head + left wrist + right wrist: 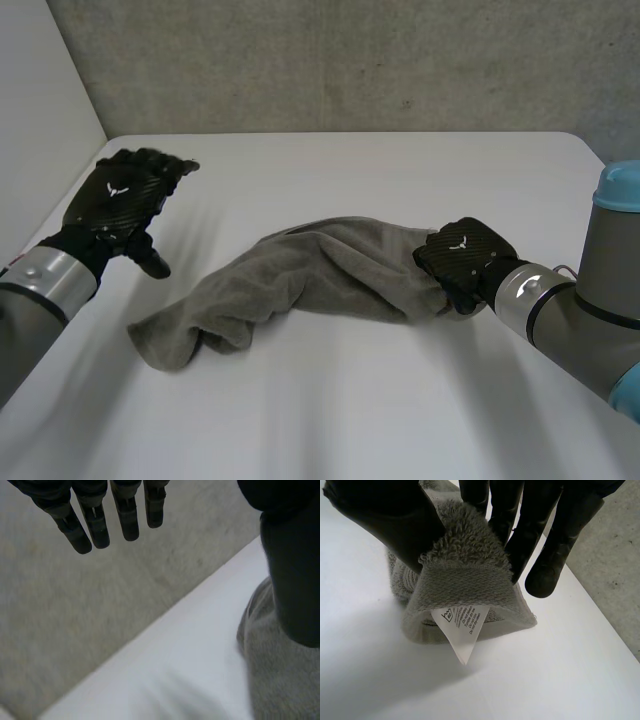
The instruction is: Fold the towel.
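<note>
While the wide white table runs under both arms toward a rough grey concrete wall at its far edge, a crumpled grey terry towel lies across the table's middle. It is bunched into a long, loose heap, with one flat end toward the robot's left side and a fuller end on its right.

The right arm, grey-jointed with a light-blue cap, reaches in to that fuller end. The left arm comes in over the table's left part.

The black left hand hovers there, apart from the towel. Its fingers are straight and slightly spread, released and holding nothing. In its wrist view the towel's edge lies on the table past its thumb.

The black right hand grasps the towel at its hemmed end, with the fluffy pile pinched between its thumb and its fingers. The woven hem band folds over just below the hand.

A small white care label with printed text hangs from that hem, its tip pointing down toward the table.
</note>
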Tool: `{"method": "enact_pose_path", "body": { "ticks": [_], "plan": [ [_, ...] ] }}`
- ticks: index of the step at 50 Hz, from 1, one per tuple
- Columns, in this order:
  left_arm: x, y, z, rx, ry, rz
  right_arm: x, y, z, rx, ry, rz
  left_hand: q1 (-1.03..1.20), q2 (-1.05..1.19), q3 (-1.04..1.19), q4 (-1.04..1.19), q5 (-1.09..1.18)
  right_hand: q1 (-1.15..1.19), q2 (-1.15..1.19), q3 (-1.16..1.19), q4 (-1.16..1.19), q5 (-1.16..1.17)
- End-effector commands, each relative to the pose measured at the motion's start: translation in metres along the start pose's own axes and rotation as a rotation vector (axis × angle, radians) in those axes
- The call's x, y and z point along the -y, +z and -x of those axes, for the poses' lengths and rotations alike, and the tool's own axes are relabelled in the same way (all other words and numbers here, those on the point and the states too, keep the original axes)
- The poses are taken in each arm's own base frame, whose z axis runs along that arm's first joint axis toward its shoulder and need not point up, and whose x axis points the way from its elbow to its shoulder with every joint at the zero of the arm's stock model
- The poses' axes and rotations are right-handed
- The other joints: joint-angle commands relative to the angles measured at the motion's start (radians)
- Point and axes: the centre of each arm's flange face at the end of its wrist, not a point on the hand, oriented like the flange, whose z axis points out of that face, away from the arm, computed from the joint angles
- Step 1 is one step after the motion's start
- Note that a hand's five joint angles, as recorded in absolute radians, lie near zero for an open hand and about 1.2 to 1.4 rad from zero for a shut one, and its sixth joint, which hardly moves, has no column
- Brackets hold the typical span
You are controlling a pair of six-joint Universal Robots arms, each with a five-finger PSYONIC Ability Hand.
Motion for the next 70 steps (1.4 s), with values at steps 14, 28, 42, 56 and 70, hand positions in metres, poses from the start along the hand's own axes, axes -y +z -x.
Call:
{"method": "enact_pose_path", "body": {
  "ticks": [14, 28, 42, 56, 70],
  "plan": [
    [-0.041, 0.018, -0.020, 0.013, -0.155, 0.310, -0.009, 0.004, 0.011, 0.038, 0.006, 0.026, 0.098, 0.081, 0.082, 0.111, -0.098, 0.068, 0.070, 0.086, 0.059, 0.075],
    [-0.055, 0.018, -0.042, -0.053, -0.157, 0.353, -0.013, 0.006, 0.010, 0.029, 0.008, 0.028, 0.157, 0.139, 0.141, 0.170, -0.039, 0.068, 0.070, 0.086, 0.059, 0.075],
    [-0.066, 0.019, -0.046, -0.069, -0.163, 0.383, -0.012, 0.006, 0.011, 0.031, 0.005, 0.024, 0.424, 0.406, 0.408, 0.437, 0.228, 0.068, 0.070, 0.086, 0.059, 0.075],
    [-0.066, 0.021, -0.052, -0.086, -0.159, 0.381, -0.006, 0.008, 0.004, 0.009, -0.002, 0.005, 0.723, 0.705, 0.707, 0.736, 0.527, 0.068, 0.070, 0.086, 0.059, 0.075],
    [-0.071, 0.034, -0.054, -0.103, -0.078, 0.363, -0.002, 0.026, 0.000, 0.005, -0.023, -0.018, 1.108, 1.090, 1.091, 1.121, 0.911, 0.068, 0.070, 0.086, 0.059, 0.075]
  ]
}}
